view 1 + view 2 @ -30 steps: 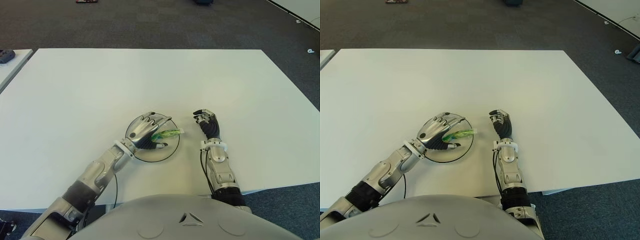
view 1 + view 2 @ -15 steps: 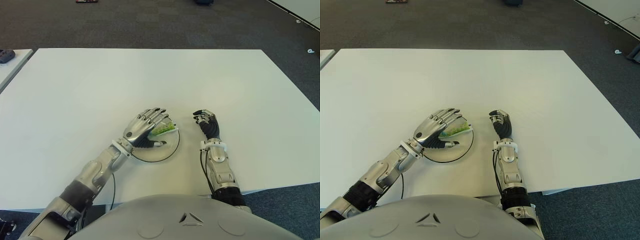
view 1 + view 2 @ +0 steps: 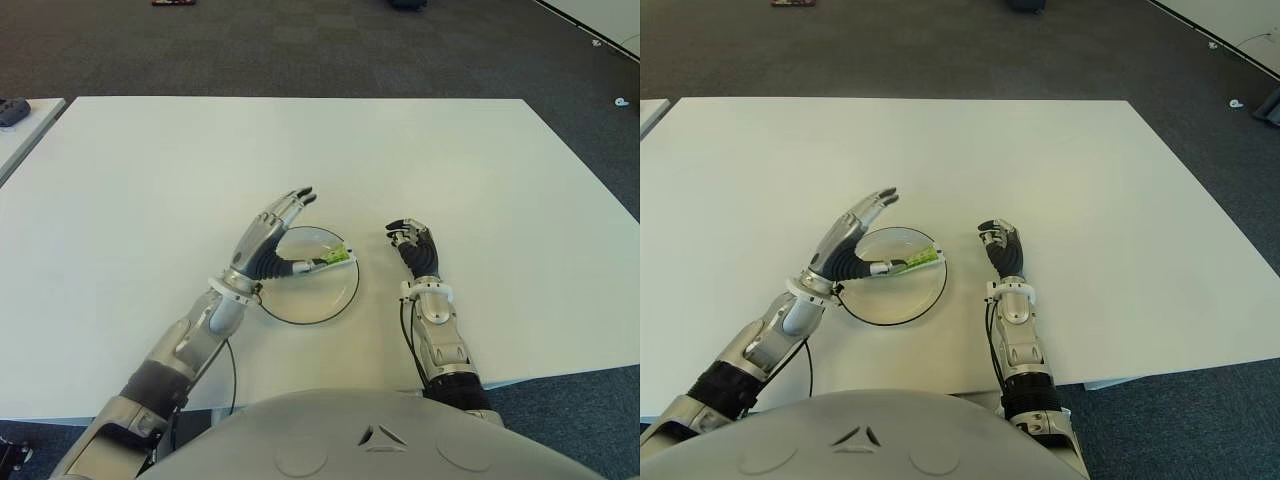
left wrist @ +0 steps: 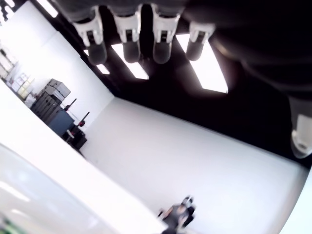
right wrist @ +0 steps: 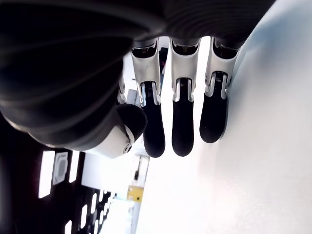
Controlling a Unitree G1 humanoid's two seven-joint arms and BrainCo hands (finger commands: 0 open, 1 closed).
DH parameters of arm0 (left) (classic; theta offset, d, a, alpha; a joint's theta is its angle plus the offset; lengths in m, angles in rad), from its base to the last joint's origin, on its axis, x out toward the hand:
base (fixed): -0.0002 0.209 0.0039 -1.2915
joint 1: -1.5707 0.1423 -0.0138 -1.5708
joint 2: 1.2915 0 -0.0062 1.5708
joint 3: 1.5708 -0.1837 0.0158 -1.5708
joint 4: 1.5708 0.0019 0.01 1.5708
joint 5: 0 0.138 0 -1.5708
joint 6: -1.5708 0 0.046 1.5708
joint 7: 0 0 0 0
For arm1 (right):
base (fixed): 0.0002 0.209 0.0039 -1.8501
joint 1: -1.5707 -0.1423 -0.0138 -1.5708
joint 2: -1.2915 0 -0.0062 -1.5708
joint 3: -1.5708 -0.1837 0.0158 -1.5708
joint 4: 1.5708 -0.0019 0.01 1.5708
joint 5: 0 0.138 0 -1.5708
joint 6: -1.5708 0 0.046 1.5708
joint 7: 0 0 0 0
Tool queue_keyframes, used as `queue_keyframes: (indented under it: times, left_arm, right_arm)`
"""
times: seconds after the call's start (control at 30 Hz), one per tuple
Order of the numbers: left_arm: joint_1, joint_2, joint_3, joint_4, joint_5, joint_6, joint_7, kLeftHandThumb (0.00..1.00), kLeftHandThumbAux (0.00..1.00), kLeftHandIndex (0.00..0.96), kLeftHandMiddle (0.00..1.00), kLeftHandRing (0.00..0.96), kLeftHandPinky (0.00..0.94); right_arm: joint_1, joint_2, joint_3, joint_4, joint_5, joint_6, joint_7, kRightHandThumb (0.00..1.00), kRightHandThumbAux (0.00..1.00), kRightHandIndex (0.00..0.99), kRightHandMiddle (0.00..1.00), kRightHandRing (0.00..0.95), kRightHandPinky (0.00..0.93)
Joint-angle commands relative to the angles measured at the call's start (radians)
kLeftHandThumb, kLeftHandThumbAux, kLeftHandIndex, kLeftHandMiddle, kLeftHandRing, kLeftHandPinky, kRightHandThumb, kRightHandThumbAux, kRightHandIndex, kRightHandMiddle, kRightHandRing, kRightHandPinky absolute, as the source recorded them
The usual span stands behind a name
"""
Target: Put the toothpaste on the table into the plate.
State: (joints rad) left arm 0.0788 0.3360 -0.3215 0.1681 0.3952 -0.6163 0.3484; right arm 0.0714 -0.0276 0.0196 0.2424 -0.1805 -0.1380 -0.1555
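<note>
the toothpaste (image 3: 333, 260) lies inside the plate (image 3: 335, 303), on the side nearest my right hand, its far end close against the rim. my left hand (image 3: 268, 242) hovers over the plate's left edge with its fingers (image 3: 292, 199) stretched out straight and spread, holding nothing; the thumb reaches toward the tube's near end, and i cannot tell whether it touches. my right hand (image 3: 418, 249) shows on the table (image 3: 300, 150) just right of the plate, its fingers loosely curled around nothing.

the tube looks small, flat and green-and-white, so i judge it light and soft, likely to dent under a hard pinch and to slide on a smooth surface. if i had to take it again, i would pinch across its flat middle. the plate is round, shallow and pale with a dark rim, probably hard and slick. the table is plain matte white.
</note>
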Motion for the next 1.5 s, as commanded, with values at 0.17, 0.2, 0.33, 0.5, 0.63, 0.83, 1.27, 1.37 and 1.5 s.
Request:
queue_keyframes:
  times: [0.17,0.2,0.33,0.5,0.63,0.83,1.27,1.37,1.5]
  left_arm:
    - [-0.002,-0.083,0.164,0.071,-0.289,-0.108,-0.062,0.0,0.45,0.046,0.092,0.046,0.011]
    - [0.0,-0.092,0.177,0.068,-0.299,-0.108,-0.067,0.0,0.45,0.048,0.094,0.047,0.01]
    - [0.011,-0.119,0.218,0.056,-0.322,-0.1,-0.083,0.0,0.44,0.057,0.111,0.057,0.002]
    - [0.046,-0.136,0.279,0.038,-0.364,-0.074,-0.105,0.0,0.433,0.055,0.124,0.061,0.0]
    - [0.039,-0.163,0.321,0.061,-0.351,-0.057,-0.091,0.0,0.464,0.061,0.132,0.075,0.038]
    - [0.014,-0.212,0.387,0.111,-0.324,-0.002,-0.034,0.011,0.614,0.189,0.221,0.194,0.222]
    - [-0.067,-0.23,0.443,0.242,-0.263,0.087,0.022,0.015,0.877,0.45,0.454,0.442,0.433]
    - [-0.086,-0.233,0.442,0.269,-0.257,0.104,0.024,0.003,0.93,0.493,0.484,0.468,0.438]
    - [-0.105,-0.232,0.439,0.287,-0.255,0.156,0.012,0.336,0.839,0.468,0.499,0.483,0.456]
  right_arm:
    - [-0.023,-0.004,-0.005,0.028,0.012,-0.009,0.004,0.711,0.731,0.42,0.42,0.41,0.428]
    - [-0.024,-0.004,-0.005,0.027,0.013,-0.008,0.004,0.711,0.731,0.42,0.42,0.41,0.428]
    - [-0.027,-0.005,-0.006,0.026,0.014,-0.004,0.004,0.711,0.731,0.42,0.424,0.412,0.428]
    - [-0.032,-0.005,-0.007,0.03,0.015,0.0,0.003,0.711,0.731,0.42,0.425,0.413,0.429]
    - [-0.039,-0.008,-0.009,0.038,0.015,-0.005,0.003,0.711,0.731,0.42,0.424,0.414,0.43]
    - [-0.048,-0.014,-0.01,0.048,0.013,-0.01,0.002,0.71,0.731,0.419,0.419,0.412,0.427]
    - [-0.082,-0.027,-0.021,0.072,0.017,-0.004,0.004,0.709,0.73,0.42,0.42,0.409,0.426]
    - [-0.097,-0.03,-0.026,0.087,0.018,-0.005,0.003,0.709,0.73,0.42,0.421,0.409,0.426]
    - [-0.115,-0.032,-0.033,0.106,0.021,-0.01,0.002,0.709,0.731,0.419,0.42,0.407,0.424]
